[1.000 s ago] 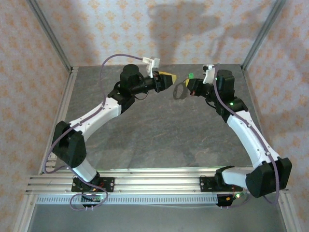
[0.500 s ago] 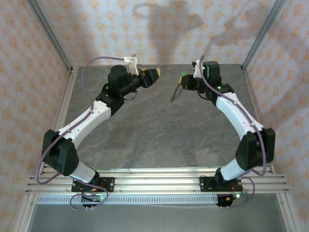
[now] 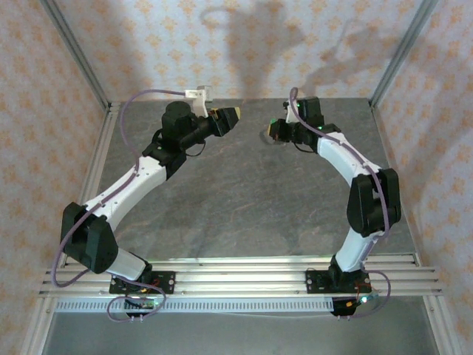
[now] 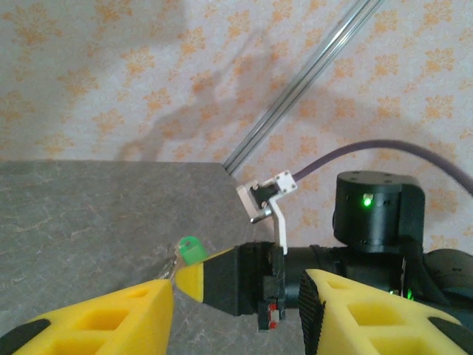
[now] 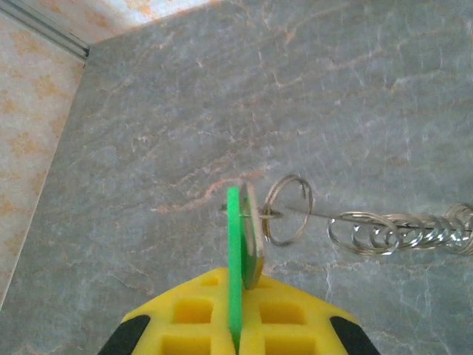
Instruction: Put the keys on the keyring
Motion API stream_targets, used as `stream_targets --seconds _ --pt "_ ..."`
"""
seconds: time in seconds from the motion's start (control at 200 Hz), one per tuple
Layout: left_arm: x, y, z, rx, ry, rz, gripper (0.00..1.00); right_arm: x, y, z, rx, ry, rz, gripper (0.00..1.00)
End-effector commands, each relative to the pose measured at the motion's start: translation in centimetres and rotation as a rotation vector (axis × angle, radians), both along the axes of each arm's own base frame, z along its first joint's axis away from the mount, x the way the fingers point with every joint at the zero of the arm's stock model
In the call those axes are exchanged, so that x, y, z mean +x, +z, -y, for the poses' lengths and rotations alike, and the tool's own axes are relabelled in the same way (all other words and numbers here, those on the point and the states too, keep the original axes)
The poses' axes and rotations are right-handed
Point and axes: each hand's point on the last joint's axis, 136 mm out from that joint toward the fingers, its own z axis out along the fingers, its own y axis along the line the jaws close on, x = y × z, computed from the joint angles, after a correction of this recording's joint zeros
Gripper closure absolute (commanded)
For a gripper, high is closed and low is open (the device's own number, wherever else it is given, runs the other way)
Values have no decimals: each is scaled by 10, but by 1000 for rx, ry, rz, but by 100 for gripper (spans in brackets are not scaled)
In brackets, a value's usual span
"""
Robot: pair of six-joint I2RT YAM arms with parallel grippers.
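Over the counter: pulled left arm back toward 10 o'clock and folded right arm inward since a second ago. Left gripper part-open, empty, now well apart at 9 o'clock of right gripper. Clamped there on green-headed key; keyring at its 3 o'clock, seemingly threaded, chain trailing. Probably done threading this one.

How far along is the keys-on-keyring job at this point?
Done: the right hand is shut on a green-capped key, held above the table. In hand: the keyring hangs beside that key, with the left hand open opposite. Left: whether the ring is threaded through, I cannot tell.
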Motion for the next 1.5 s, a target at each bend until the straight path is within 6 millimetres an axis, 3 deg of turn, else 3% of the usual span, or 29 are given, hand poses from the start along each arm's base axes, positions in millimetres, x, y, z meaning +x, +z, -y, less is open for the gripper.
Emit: stream_targets --seconds 0.0,0.19,0.621,0.931,1.031,1.111,1.146,1.181,1.376,1.496 --pt "-8 9 -8 1 16 22 51 -13 -26 -6 24 1 -37 100" --pt "-12 8 -10 -4 12 13 51 -53 -59 -4 18 -18 -107 100" --pt "-17 4 -9 -6 5 4 50 -112 -95 6 27 -52 -199 100" --pt "-18 0 -7 -21 1 -29 50 -148 -123 -13 14 -2 -280 100" --pt "-19 -1 -7 -16 -4 -35 50 -162 -114 -21 13 41 -279 77" --pt "-21 -1 -6 -11 -9 -37 49 -170 -97 -19 29 47 -258 51" --pt "-22 -1 -7 -10 -13 -38 46 -172 -88 -15 24 40 -236 33" --pt "-23 -1 -6 -9 -14 -40 43 -172 -78 -11 19 28 -213 23" --pt "-27 -6 -19 10 45 -43 11 -154 -17 12 24 -60 -77 5" --pt "-31 -11 -42 93 153 -36 6 -135 11 48 -60 -220 29 0"
